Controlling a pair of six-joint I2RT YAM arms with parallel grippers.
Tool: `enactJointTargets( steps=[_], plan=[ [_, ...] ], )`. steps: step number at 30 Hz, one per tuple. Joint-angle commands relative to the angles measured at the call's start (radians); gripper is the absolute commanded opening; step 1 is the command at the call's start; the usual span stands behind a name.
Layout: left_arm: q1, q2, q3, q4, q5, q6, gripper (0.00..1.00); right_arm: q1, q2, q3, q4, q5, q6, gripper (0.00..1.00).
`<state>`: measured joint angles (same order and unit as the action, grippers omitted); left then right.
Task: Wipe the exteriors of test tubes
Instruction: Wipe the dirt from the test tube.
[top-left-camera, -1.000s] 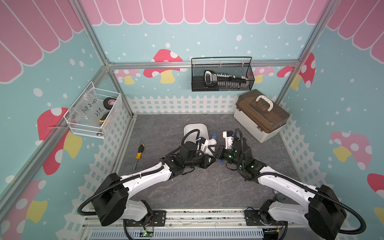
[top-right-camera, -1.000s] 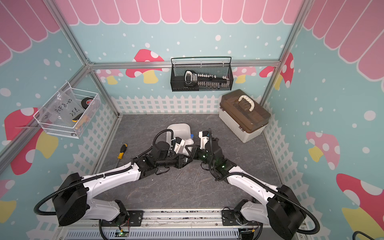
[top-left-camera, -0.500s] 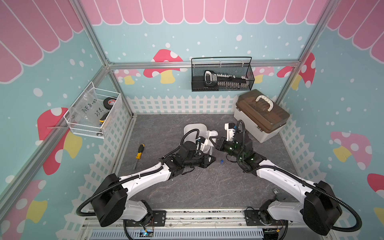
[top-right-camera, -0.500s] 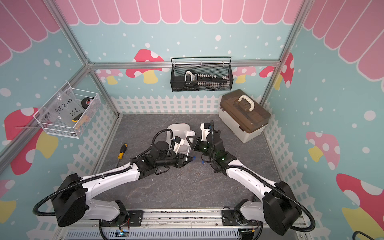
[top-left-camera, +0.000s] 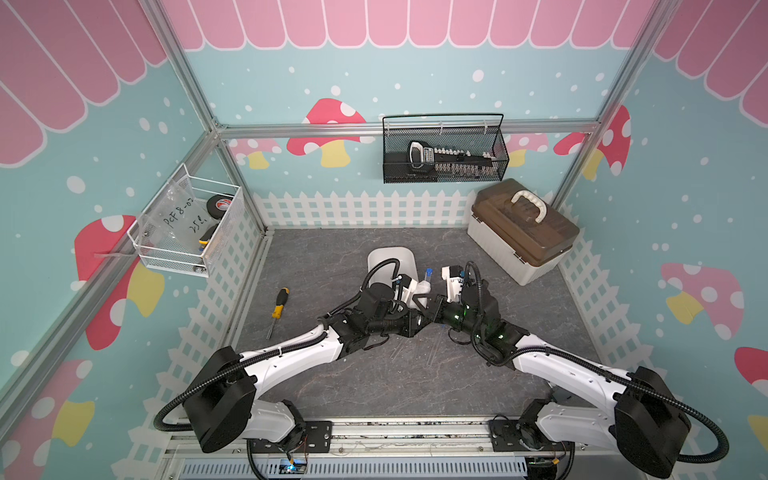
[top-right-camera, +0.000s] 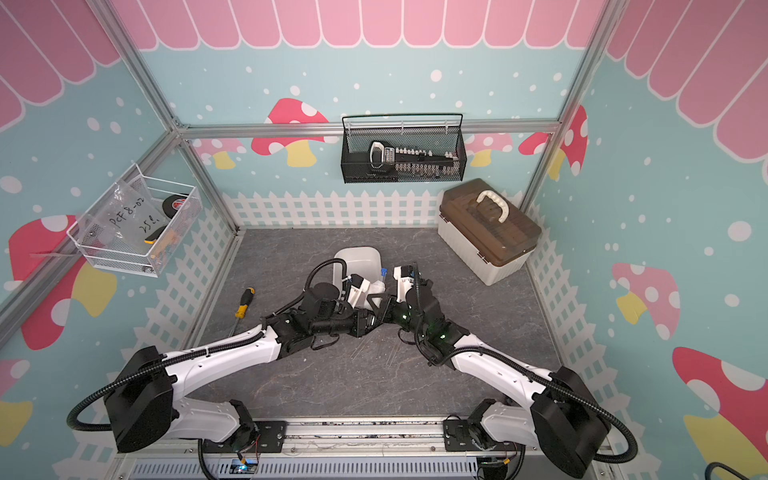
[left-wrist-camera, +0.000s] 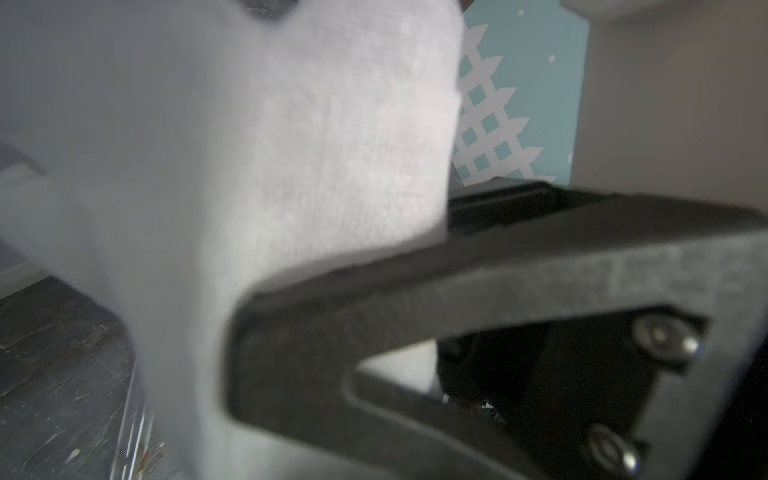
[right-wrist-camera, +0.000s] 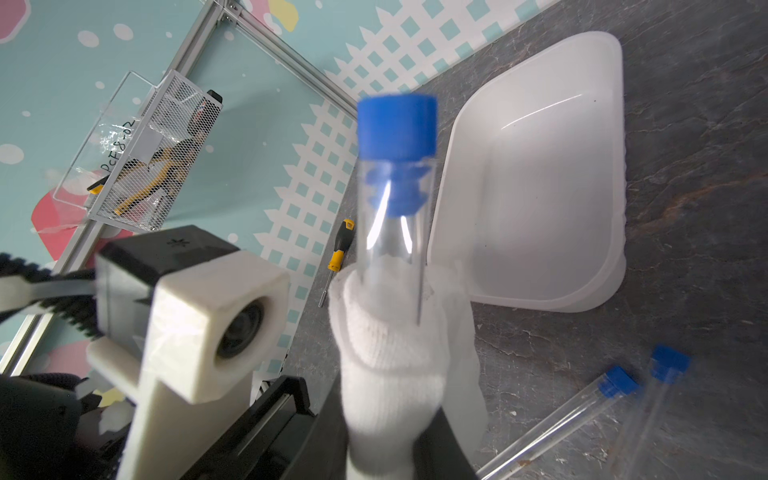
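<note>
One test tube (right-wrist-camera: 395, 216), clear with a blue cap (right-wrist-camera: 397, 129), is held up off the grey floor (right-wrist-camera: 706, 208). Its capped end is bare and its lower part is wrapped in a white cloth (right-wrist-camera: 386, 353). Two more capped tubes (right-wrist-camera: 569, 422) lie flat, side by side, nearby.

Staged robot test cell, not a real room: aluminium frame (top-left-camera: 185, 70), cartoon mushroom wall panels (top-left-camera: 332, 120), grey slate-look surface (top-left-camera: 332, 257), wall-hung wire baskets (top-left-camera: 444, 166), toolbox (top-left-camera: 523, 232), robot arms (top-left-camera: 291, 357) bolted on front rail (top-left-camera: 415, 432).

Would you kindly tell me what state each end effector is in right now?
Left end effector: closed on a tube.
Right end effector: closed on the cloth.
</note>
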<state>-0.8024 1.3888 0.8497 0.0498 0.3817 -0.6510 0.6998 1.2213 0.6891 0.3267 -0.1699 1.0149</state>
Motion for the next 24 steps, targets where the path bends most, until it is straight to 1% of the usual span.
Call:
enactJointTargets(
  steps=[1,5,9,12,19,24],
  plan=[
    [0.002,-0.023,0.011,0.012,-0.002,0.002,0.13,-0.057,0.041,0.077,-0.017,-0.015,-0.040,0.20],
    [0.003,-0.038,0.006,-0.002,-0.007,0.008,0.13,-0.105,0.088,0.148,-0.016,-0.061,-0.058,0.20],
    [0.003,-0.045,0.009,-0.007,-0.011,0.012,0.13,-0.110,0.121,0.181,-0.015,-0.098,-0.052,0.20],
    [0.003,-0.045,0.012,-0.004,-0.014,0.013,0.13,-0.092,0.118,0.158,-0.012,-0.116,-0.030,0.19],
    [0.009,-0.040,0.022,-0.001,-0.015,0.017,0.13,-0.003,0.050,0.048,0.001,-0.069,0.016,0.19],
    [0.013,-0.039,0.025,0.001,-0.014,0.018,0.13,0.012,0.024,0.018,0.000,-0.047,0.026,0.20]
  ],
)
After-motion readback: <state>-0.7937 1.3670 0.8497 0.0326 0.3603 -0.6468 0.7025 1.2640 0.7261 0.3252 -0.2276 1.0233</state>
